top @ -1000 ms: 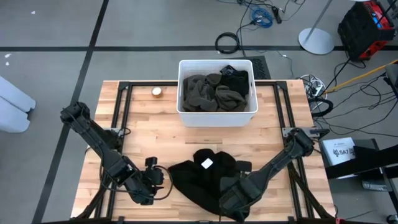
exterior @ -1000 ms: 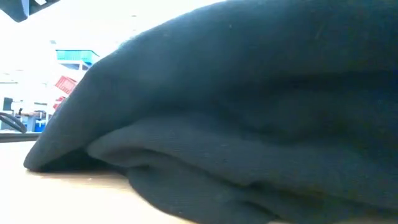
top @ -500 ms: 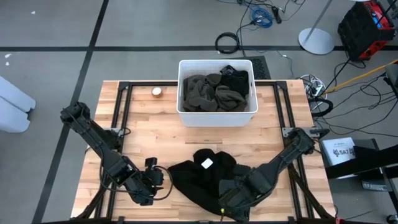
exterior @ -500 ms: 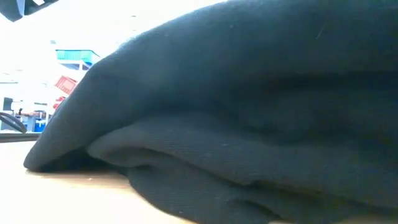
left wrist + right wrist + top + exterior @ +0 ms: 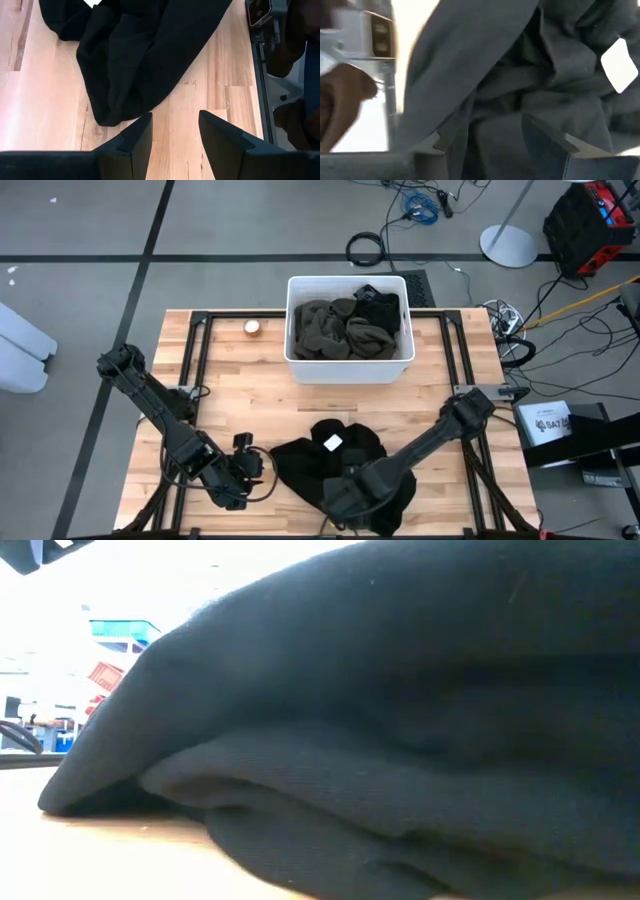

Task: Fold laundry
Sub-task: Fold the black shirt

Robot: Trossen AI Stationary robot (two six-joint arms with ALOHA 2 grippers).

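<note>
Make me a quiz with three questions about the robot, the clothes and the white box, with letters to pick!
1. Where is the white bin?
A. far side of the table, middle
B. on the floor
C. under the left arm

2. What colour is the garment lying on the table?
A. yellow
B. black
C. red

3. How are the left gripper's fingers?
A. clamped on cloth
B. apart, holding nothing
C. holding a cup

Answers:
1 A, the high view shows it there with clothes inside.
2 B, it is black with a white tag.
3 B, bare wood shows between them.

one black garment (image 5: 335,460), one bin (image 5: 349,368), two arms
</note>
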